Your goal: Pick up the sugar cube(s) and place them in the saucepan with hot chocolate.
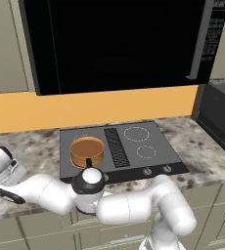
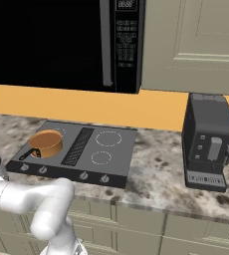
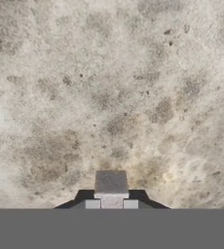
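Observation:
A small whitish sugar cube [image 3: 110, 183] sits between the two fingertips of my gripper [image 3: 111, 204], just above the speckled stone counter [image 3: 114, 87]; the gripper is shut on it. In the left base view my arm reaches low and far to the left, over the counter left of the stove. The copper-orange saucepan [image 1: 87, 151] with brown hot chocolate inside stands on the stove's front-left burner, its short black handle pointing to the front. It also appears in the right base view as the saucepan [image 2: 47, 143], to the right of my hand.
The dark cooktop [image 1: 148, 158] has knobs along its front edge. A black microwave [image 1: 119, 44] hangs above it. A dark coffee machine [image 2: 208, 142] stands on the counter at the right. The counter's front edge runs just under my arm.

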You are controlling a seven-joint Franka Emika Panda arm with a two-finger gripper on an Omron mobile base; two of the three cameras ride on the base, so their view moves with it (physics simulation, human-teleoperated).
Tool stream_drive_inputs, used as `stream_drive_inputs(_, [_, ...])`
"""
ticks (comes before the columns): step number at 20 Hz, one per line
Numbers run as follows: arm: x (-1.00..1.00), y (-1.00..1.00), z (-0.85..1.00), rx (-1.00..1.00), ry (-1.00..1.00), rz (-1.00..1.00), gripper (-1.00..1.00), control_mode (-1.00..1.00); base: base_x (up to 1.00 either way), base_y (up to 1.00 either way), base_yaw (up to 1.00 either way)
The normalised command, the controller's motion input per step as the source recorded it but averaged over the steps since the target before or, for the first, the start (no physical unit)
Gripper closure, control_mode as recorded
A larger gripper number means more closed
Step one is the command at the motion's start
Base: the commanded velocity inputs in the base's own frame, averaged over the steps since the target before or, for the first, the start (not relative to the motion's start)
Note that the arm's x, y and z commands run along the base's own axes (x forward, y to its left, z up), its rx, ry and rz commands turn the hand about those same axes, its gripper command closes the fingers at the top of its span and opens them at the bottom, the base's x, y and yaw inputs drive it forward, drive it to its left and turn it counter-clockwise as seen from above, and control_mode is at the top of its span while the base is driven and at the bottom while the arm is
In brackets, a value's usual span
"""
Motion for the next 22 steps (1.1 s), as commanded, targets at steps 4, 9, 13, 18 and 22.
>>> stream_drive_inputs(4, [0.00, 0.00, 0.01, 0.00, 0.00, -0.06, 1.00, -1.00, 0.00, 0.00, 0.00])
stream_drive_inputs(9, [-0.15, -0.14, 0.32, -0.04, -0.05, -0.09, 1.00, -1.00, 0.00, 0.00, 0.00])
stream_drive_inputs(13, [-0.19, -0.64, 0.57, 0.00, -0.08, -0.22, 1.00, -1.00, 0.00, 0.00, 0.00])
stream_drive_inputs(18, [-0.06, -0.89, 0.48, 0.00, -0.06, -0.29, 1.00, -1.00, 0.00, 0.00, 0.00])
stream_drive_inputs(22, [-0.05, -0.99, 0.17, 0.00, -0.16, -0.31, 1.00, -1.00, 0.00, 0.00, 0.00])
